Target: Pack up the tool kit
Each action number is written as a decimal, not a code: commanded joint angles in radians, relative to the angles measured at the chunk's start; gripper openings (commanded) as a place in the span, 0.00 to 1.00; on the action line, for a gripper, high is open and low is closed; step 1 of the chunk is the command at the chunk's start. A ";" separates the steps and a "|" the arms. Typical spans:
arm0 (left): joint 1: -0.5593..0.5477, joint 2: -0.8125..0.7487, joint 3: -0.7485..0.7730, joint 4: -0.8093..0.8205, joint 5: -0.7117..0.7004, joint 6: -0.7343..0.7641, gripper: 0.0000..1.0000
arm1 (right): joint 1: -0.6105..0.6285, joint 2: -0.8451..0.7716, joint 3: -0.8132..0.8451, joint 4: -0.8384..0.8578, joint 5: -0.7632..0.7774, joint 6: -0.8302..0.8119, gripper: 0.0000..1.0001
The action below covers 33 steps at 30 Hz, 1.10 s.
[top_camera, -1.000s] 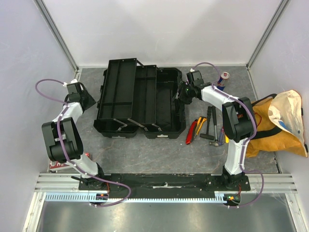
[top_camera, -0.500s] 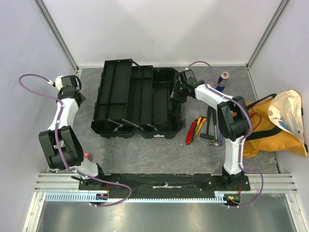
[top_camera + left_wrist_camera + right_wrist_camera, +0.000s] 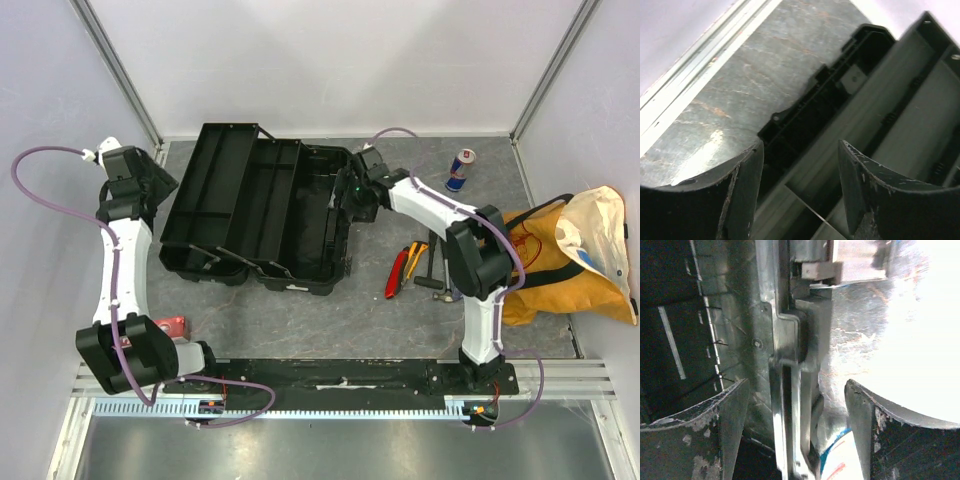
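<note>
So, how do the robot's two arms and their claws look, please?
The left arm and the right arm have white links between bulky black joint housings, and a purple cable loops along each. The left claw and the right claw each have two broad, curved black fingers, with pale scuffs along their edges.

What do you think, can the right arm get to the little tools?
Probably yes. The tools lie uncovered on the table, right beside that arm. Its hand is open and empty at the toolbox rim.
</note>
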 commanded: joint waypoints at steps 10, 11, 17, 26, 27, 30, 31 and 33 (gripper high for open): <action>-0.119 -0.031 0.147 -0.019 0.274 0.147 0.65 | -0.133 -0.438 -0.091 -0.150 0.218 -0.031 0.74; -0.139 -0.037 0.140 -0.005 0.299 0.161 0.65 | -0.135 -0.453 -0.115 -0.180 0.264 -0.044 0.71; -0.191 -0.059 0.135 0.033 0.481 0.201 0.65 | -0.138 -0.525 -0.310 -0.250 0.347 -0.066 0.64; -0.358 -0.072 0.127 0.148 0.888 0.209 0.67 | -0.140 -0.549 -0.562 -0.212 0.207 -0.133 0.68; -0.386 -0.072 0.126 0.154 0.891 0.210 0.67 | -0.138 -0.541 -0.576 -0.203 0.191 -0.135 0.68; -0.441 -0.068 0.114 0.185 0.894 0.187 0.67 | -0.138 -0.524 -0.605 -0.165 0.151 -0.130 0.66; -0.452 -0.062 0.109 0.199 0.903 0.172 0.67 | -0.140 -0.519 -0.613 -0.152 0.137 -0.127 0.65; -0.473 -0.052 0.098 0.216 0.912 0.143 0.67 | -0.138 -0.518 -0.623 -0.135 0.121 -0.115 0.62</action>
